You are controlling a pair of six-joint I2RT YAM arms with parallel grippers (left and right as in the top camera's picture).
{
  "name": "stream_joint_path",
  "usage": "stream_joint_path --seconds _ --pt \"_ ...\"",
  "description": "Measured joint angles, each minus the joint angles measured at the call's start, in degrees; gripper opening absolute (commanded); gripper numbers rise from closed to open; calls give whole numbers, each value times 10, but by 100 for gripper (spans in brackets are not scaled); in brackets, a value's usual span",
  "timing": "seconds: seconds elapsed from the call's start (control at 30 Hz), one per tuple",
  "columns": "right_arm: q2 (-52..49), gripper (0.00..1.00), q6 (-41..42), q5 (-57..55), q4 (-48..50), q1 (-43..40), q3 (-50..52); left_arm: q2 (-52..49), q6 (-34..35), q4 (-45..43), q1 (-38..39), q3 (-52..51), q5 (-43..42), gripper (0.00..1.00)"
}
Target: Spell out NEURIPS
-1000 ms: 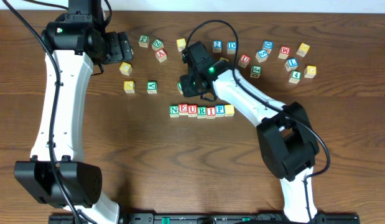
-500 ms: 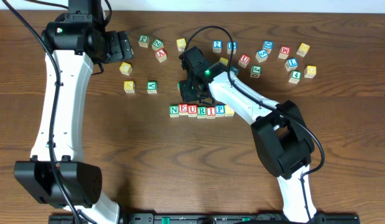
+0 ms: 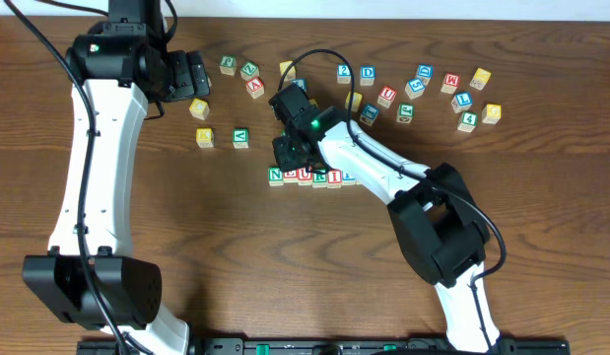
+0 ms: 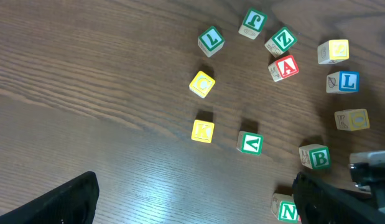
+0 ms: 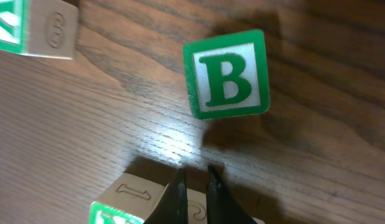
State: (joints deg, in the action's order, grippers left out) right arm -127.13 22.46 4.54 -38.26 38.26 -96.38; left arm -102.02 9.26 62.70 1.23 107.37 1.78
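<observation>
The right gripper [image 5: 195, 180] has its jaws pressed together with only a hairline slit between them and nothing in it. The tips hang over the left end of the NEURIPS row [image 3: 319, 178], right by the N cube [image 3: 276, 176]. I can't tell whether they touch the wood. From the wrist, a corner of that cube shows just to the left of and below the tips. A green B cube [image 5: 228, 74] lies on the table just beyond the tips and slightly to their right, apart from them. Another green-lettered cube [image 5: 30, 25] sits well off, beyond and to their left. From above, the row runs from the jaws toward the right in one straight line, the cubes touching, with its far end tucked under the right arm.

The left gripper [image 3: 198, 76] is off at the far side of the table with its jaws spread wide and empty. Straight out ahead of the gap between them lie a yellow K cube [image 4: 203, 130] and a green V cube [image 4: 250, 143]. A yellow C cube [image 4: 202, 83] lies farther out, and a red A cube [image 4: 284, 67] lies out beyond the right-hand jaw.
</observation>
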Motion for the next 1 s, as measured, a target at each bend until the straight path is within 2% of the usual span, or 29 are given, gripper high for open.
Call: stream_joint_path --seconds 1.0 --pt "-3 6 10 -20 -15 0 1 0 0 0 0 0 0 98"
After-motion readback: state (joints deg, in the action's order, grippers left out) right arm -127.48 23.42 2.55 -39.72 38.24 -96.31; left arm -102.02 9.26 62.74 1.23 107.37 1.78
